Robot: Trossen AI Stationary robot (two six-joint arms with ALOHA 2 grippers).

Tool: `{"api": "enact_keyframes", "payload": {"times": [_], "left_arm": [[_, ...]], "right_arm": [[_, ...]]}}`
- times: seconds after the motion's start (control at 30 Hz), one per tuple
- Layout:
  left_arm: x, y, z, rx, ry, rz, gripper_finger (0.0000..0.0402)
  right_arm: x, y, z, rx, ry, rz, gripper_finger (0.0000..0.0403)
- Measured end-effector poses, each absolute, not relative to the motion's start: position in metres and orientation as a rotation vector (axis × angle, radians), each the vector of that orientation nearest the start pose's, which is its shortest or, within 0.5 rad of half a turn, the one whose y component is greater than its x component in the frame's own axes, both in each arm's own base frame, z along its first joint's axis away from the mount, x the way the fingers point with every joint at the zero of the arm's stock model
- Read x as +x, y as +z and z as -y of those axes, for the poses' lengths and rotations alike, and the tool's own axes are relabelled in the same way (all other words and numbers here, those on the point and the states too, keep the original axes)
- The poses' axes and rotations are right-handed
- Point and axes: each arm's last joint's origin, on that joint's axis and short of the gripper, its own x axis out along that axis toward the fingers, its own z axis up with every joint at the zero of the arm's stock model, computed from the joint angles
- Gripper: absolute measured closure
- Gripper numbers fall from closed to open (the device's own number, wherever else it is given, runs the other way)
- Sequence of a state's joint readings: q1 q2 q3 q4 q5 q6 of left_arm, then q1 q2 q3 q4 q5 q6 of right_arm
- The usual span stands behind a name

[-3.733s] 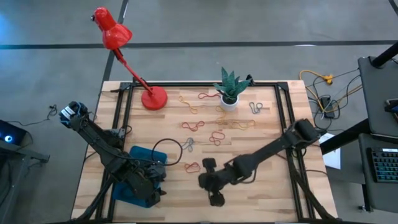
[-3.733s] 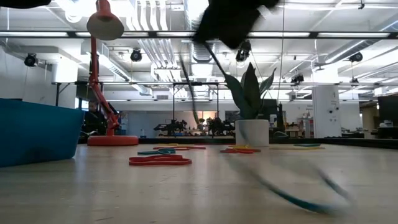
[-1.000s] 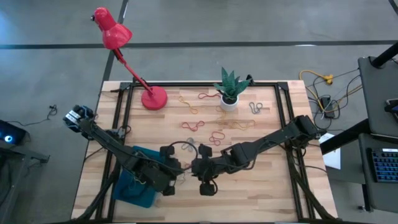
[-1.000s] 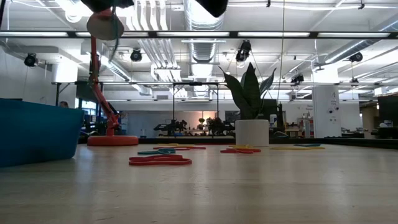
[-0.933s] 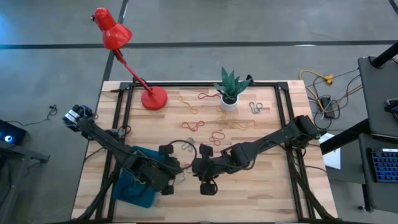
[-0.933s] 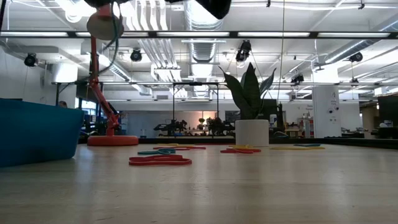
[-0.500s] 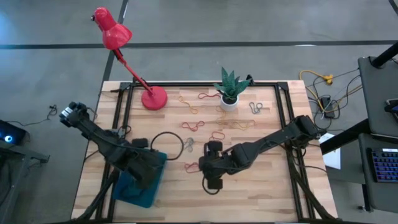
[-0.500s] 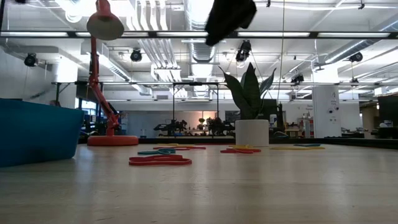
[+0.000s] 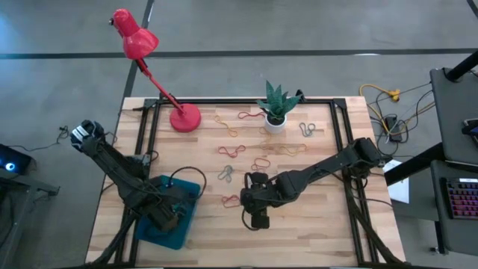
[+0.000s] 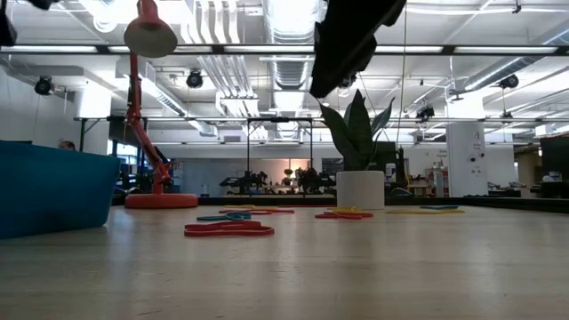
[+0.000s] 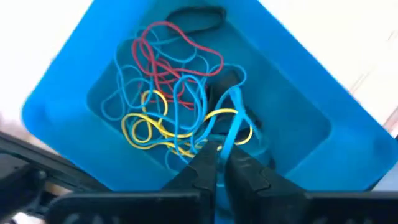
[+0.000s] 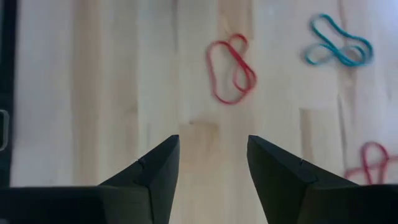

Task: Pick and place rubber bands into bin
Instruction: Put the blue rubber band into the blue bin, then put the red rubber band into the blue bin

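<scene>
The left gripper [image 11: 214,163] has swung back from the bin's right edge and is now hanging over the bin [image 9: 187,223] at the table's front left, fingers pressed together, pinching a blue rubber band [image 11: 231,124] above the heap already inside. The right gripper [image 12: 211,162] is hovering empty, fingers spread, near a red band [image 12: 231,68]. A drop seems due.

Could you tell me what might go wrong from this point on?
The left gripper, shut on a blue rubber band over the bin, may snag the tangled pile and drag bands out. The open right gripper could push the flat red band along the table without catching it.
</scene>
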State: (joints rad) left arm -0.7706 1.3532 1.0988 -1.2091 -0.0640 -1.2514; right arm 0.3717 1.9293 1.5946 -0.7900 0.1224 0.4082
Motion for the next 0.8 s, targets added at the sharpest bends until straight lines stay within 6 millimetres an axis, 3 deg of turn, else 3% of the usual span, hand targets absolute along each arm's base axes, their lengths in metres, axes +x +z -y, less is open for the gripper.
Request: {"api": "enact_keyframes", "payload": {"times": [0.27,0.4,0.6,0.8], "left_arm": [[0.158,0.253,0.159,-0.462,0.364,-1.447,0.0287],[0.160,0.265,0.163,-0.477,0.301,-1.431,0.0247],[0.169,0.288,0.171,-0.478,0.170,-1.312,0.0235],[0.176,0.298,0.177,-0.492,0.103,-1.208,0.0235]], "right_arm": [[0.396,0.233,-0.152,0.026,0.106,-0.988,0.0186],[0.407,0.208,-0.151,-0.063,0.110,-1.003,0.0171],[0.420,0.166,-0.149,-0.290,0.052,-1.043,0.0168],[0.428,0.151,-0.135,-0.121,0.048,-1.092,0.0176]]}}
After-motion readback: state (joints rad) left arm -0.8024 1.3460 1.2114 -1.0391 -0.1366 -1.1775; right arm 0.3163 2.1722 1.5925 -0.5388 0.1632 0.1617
